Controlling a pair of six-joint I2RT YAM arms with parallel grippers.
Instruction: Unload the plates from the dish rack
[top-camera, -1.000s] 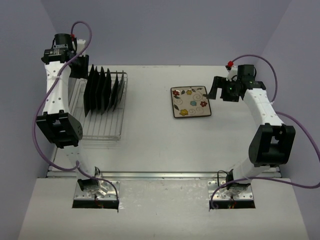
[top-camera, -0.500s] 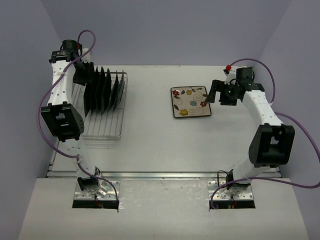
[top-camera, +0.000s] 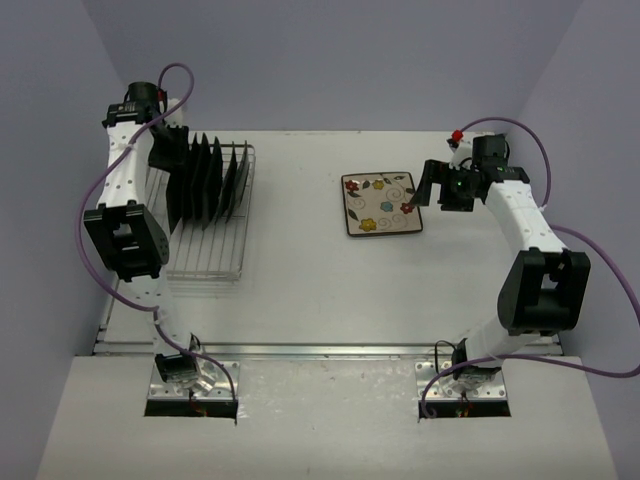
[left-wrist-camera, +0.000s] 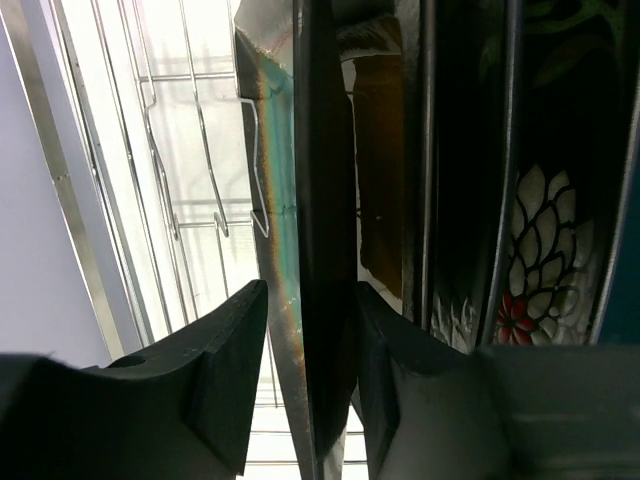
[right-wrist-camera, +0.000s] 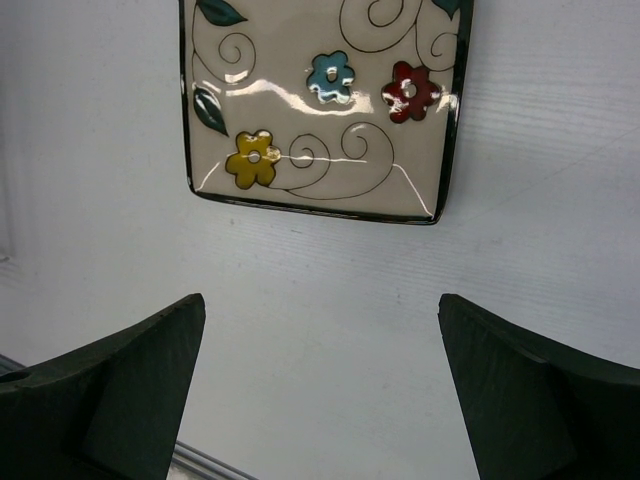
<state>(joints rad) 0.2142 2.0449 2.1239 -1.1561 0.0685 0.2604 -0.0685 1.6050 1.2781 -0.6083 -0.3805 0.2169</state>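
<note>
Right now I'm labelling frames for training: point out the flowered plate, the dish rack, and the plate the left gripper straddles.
flowered plate (top-camera: 380, 203), top external view, centre of its face.
dish rack (top-camera: 205, 256), top external view, bare near bars.
straddled plate (left-wrist-camera: 322, 200), left wrist view, its dark edge.

Dish rack (top-camera: 205, 250) sits on the table (top-camera: 300, 290). Standing plates (top-camera: 205, 180) are on edge in the rack's far half. Flat plate (top-camera: 380, 203) lies on the table well right of the rack. Left gripper (left-wrist-camera: 310, 300) straddles the rack's leftmost plate. Right gripper (top-camera: 425, 190) is beyond the flat plate.
</note>
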